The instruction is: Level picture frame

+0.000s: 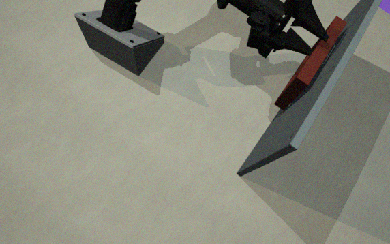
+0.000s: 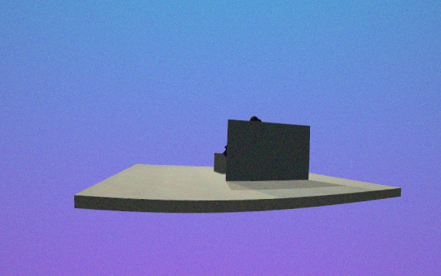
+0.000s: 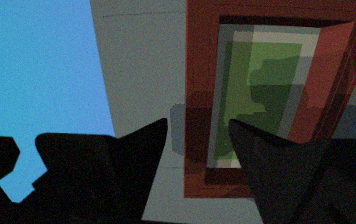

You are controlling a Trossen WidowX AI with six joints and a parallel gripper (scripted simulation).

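Note:
The red picture frame [image 1: 311, 66] [image 3: 197, 70] hangs on the grey wall panel [image 1: 300, 119] [image 3: 142, 65] [image 2: 267, 150]. In the wrist view it holds a green picture [image 3: 260, 80] and its sides lean a little off the panel's edge. My gripper [image 1: 318, 44] [image 3: 197, 123] is open. Its two dark fingers stand on either side of the frame's left bar, apart from it. The screw and the notched strip are hidden behind the frame. In the exterior view the panel's back hides the frame and nearly all of the arm.
The arm's grey base block [image 1: 119, 42] stands at the back left of the beige floor [image 1: 119, 163] [image 2: 173, 185]. The wall panel stands upright at the right, and its lower corner [image 1: 240, 173] reaches out onto the floor.

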